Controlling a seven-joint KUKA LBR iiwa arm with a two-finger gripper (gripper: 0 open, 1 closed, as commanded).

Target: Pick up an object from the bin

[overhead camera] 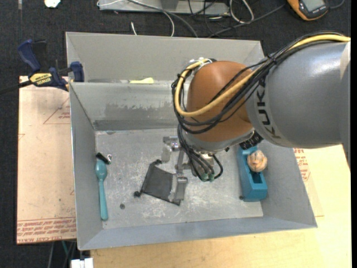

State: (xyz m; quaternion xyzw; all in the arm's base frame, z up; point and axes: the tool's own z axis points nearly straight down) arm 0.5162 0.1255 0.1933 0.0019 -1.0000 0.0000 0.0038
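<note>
My gripper (174,169) hangs below the orange cover over the middle of the bin floor, and its fingers look open. One grey fingertip (180,190) rests against the right edge of a flat black square piece (158,183), which lies tilted on the floor. The other fingertip (169,144) stands farther back, clear of it. Nothing shows between the fingers. Right of the gripper stands a blue block (252,183) with a small beige lump (257,161) on top of it.
A teal plastic spoon (101,188) lies along the left wall, with a small black bit (104,158) by its bowl. Tiny dark scraps (137,194) dot the floor left of the black piece. The arm and its cables cover the bin's back right.
</note>
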